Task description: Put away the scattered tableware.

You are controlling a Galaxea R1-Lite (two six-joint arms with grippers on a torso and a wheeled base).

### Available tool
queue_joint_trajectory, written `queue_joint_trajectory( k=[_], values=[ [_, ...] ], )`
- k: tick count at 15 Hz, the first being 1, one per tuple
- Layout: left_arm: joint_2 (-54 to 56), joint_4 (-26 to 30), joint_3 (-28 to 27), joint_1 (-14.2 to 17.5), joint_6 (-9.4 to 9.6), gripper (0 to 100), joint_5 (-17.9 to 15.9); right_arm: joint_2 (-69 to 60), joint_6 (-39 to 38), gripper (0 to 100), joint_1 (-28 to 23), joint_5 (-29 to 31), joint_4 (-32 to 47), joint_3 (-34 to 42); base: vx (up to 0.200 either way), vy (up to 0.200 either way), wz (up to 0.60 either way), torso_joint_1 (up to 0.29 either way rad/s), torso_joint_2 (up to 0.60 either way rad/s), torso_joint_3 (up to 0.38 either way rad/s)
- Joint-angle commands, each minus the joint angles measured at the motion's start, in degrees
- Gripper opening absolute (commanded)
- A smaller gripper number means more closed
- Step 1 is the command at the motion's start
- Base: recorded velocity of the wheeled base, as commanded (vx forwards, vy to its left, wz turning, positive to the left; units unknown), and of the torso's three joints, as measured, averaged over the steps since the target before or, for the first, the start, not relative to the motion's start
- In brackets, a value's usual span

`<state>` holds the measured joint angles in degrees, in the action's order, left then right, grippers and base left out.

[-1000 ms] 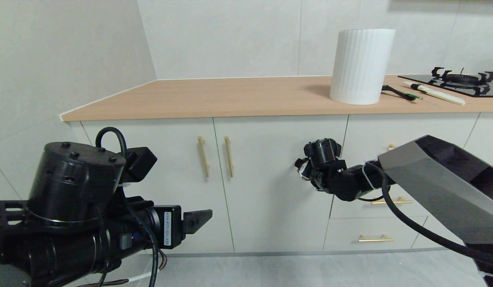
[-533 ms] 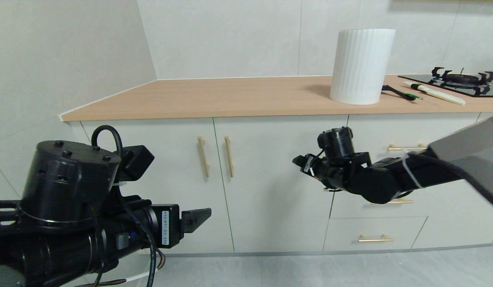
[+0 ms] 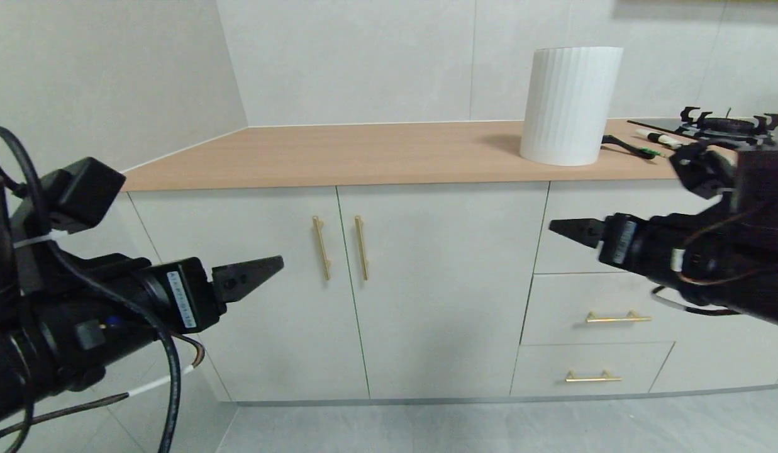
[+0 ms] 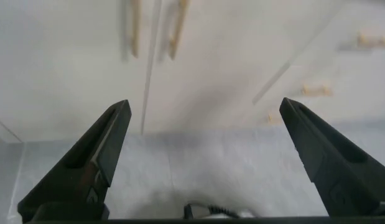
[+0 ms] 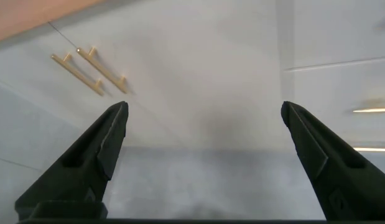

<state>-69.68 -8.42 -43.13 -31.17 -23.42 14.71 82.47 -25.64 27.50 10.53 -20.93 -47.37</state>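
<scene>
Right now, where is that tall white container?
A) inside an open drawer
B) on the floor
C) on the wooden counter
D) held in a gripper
C: the container stands upright on the counter, to the left of the stove.

**Black arms with wedge-fingered claws**

Both arms are matt black. The left gripper (image 4: 205,102) and the right gripper (image 5: 204,104) each have two tapering, wedge-shaped fingers. A white label (image 3: 180,300) sits just behind the left claw, where a black cable (image 3: 170,384) and a white-sleeved wire (image 3: 156,381) trail.
</scene>
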Motion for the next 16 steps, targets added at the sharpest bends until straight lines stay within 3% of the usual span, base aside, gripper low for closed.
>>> queue_joint_trajectory(
  k=[1, 2, 3, 5, 6, 7, 10, 12, 14, 16],
  values=[
    [7.19, 0.34, 1.38, 2.26, 1.36, 100, 0.49, -27.89, 9.03, 100, -6.14, -0.43, 0.19, 17.67, 0.000, 0.000, 0.00, 0.000, 0.00, 0.000],
    [8.33, 0.34, 2.00, 2.52, 1.80, 100, 0.58, -30.17, 9.82, 100, -7.02, -0.51, 0.36, 18.63, 0.000, 0.000, 0.00, 0.000, 0.00, 0.000],
    [16.24, 0.51, 6.30, 2.61, 5.31, 100, 0.58, -40.90, 11.75, 100, -13.18, -0.60, 1.33, 22.68, 0.000, 0.000, 0.00, 0.000, 0.00, 0.000],
    [25.82, 0.51, 12.63, 3.84, 12.34, 100, 0.49, -51.44, 13.24, 100, -18.36, -0.69, 6.52, 23.99, 0.000, 0.000, 0.00, 0.000, 0.00, 0.000],
    [32.59, 0.51, 15.97, 7.97, 17.44, 100, 0.40, -59.97, 14.56, 100, -18.80, -0.60, 13.90, 23.73, 0.000, 0.000, 0.00, 0.000, 0.00, 0.000],
    [37.43, 0.95, 17.47, 10.17, 19.29, 100, 0.40, -66.82, 18.17, 100, -18.71, -0.69, 21.37, 22.85, 0.000, 0.000, 0.00, 0.000, 0.00, 0.000],
    [50.08, 10.97, 17.91, 14.38, 20.08, 100, 0.49, -75.35, 21.07, 100, -18.54, -0.69, 36.66, 18.19, 0.000, 0.000, 0.00, 0.000, 0.00, 0.000],
    [57.20, 16.95, 19.05, 19.39, 21.57, 100, 0.40, -76.76, 21.07, 100, -19.06, 0.63, 37.63, 18.46, 0.000, 0.000, 0.00, 0.000, 0.00, 0.000],
    [61.07, 17.74, 20.02, 23.09, 22.28, 100, 0.40, -76.76, 21.07, 100, -20.65, 4.15, 37.63, 19.07, 0.000, 0.000, 0.00, 0.000, 0.00, 0.000],
    [64.50, 17.74, 21.33, 27.13, 24.38, 100, 0.58, -76.93, 21.07, 100, -22.58, 9.15, 37.28, 22.76, 0.000, 0.000, 0.00, 0.000, 0.00, 0.000]
  ],
)
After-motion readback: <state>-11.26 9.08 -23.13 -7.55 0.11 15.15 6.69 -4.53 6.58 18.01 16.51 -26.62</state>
